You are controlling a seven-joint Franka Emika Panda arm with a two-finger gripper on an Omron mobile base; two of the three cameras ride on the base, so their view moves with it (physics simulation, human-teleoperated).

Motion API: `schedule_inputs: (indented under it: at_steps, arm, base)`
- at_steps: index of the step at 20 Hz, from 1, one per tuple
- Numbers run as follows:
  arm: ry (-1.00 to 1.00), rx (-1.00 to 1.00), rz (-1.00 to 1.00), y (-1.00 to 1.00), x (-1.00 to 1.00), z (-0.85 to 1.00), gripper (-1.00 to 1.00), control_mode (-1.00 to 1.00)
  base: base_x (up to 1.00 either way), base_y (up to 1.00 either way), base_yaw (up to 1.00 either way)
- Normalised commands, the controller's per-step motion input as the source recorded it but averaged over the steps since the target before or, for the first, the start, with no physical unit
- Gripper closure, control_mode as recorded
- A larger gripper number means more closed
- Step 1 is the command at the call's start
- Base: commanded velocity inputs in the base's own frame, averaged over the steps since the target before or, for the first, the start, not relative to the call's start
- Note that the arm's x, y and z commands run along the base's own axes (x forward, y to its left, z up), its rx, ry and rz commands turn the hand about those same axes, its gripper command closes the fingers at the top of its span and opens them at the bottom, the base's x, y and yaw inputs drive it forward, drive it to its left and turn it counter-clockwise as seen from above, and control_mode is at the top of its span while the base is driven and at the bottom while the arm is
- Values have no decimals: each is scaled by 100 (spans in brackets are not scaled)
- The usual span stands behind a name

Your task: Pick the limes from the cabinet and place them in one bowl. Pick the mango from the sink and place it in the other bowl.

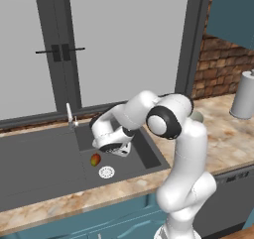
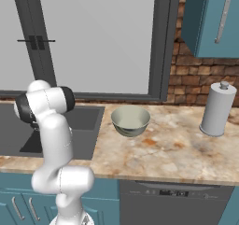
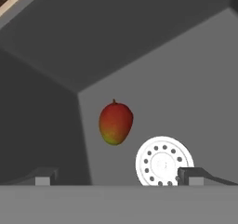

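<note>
One smooth oval mango point(image 3: 115, 123) lies on the matte grey sink point(image 1: 44, 158) floor beside the perforated drain point(image 3: 162, 161). Gripper point(image 3: 118, 176) hangs above, wide open, empty. Right base view adds a pale glossy bowl point(image 2: 130, 120) on speckled counter point(image 2: 177, 149).

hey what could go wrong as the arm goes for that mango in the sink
1. The mango is a smooth oval lying loose on the sink floor; the open gripper sits above it, so fingers closing off-centre might roll it away.
2. The round drain lies close beside the mango; a finger coming down on that side could catch it.
3. The basin walls stand near, so a low wrist might bump them.
</note>
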Motion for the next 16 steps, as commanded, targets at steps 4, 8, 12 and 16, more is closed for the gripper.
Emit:
schedule_inputs:
  at_steps: [4, 8, 12, 16]
  arm:
    - [0, 0, 0, 9, 10, -26, -100, -100]
    - [0, 0, 0, 14, 9, -25, -100, -100]
    - [0, 0, 0, 13, 15, -27, -100, -100]
    - [0, 0, 0, 7, 16, -25, -100, -100]
  base:
    - [0, 0, 0]
    - [0, 0, 0]
    - [0, 0, 0]
    - [0, 0, 0]
